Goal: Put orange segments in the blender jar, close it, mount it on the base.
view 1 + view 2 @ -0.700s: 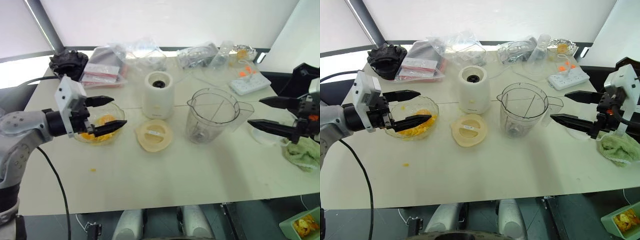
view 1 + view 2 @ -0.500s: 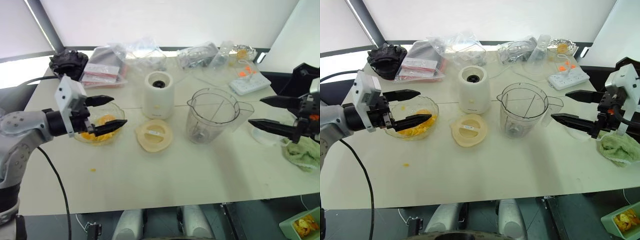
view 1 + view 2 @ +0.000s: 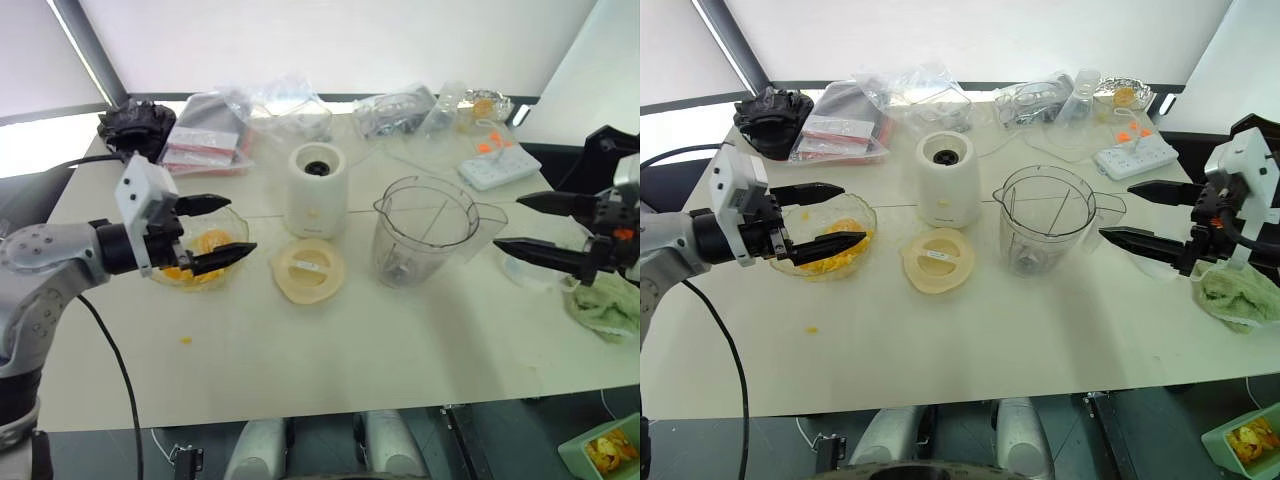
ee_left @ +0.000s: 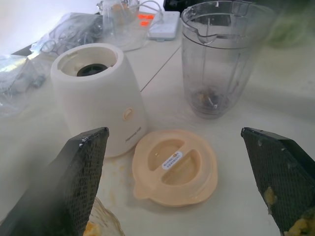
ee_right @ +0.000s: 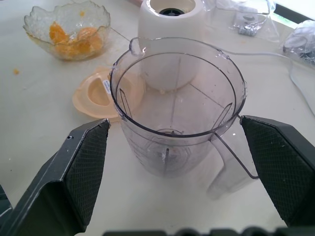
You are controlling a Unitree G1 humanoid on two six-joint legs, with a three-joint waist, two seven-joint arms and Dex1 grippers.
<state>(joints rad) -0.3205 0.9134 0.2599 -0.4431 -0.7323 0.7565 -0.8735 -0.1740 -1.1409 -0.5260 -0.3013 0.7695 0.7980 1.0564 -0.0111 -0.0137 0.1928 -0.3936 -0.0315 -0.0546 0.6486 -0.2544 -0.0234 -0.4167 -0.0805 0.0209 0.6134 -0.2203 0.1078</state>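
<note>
The orange segments (image 3: 205,245) lie in a shallow glass bowl (image 5: 34,19) at the table's left. My left gripper (image 3: 240,225) hovers high over that bowl, open and empty, with bits of pulp stuck to one finger (image 4: 295,226). The blender jar (image 3: 425,230) stands upright and empty right of centre, its handle toward my right gripper (image 3: 508,222), which is open and a short way off to the jar's right. The cream base (image 3: 318,190) stands between bowl and jar, a little farther back. The flat cream lid (image 3: 308,270) lies in front of the base.
Plastic bags (image 3: 215,135) and clear containers crowd the table's far edge, with a black bundle (image 3: 137,125) at the far left. A white power strip (image 3: 497,165) lies at the back right and a green cloth (image 3: 605,305) at the right edge. A small orange scrap (image 3: 186,340) lies near the front left.
</note>
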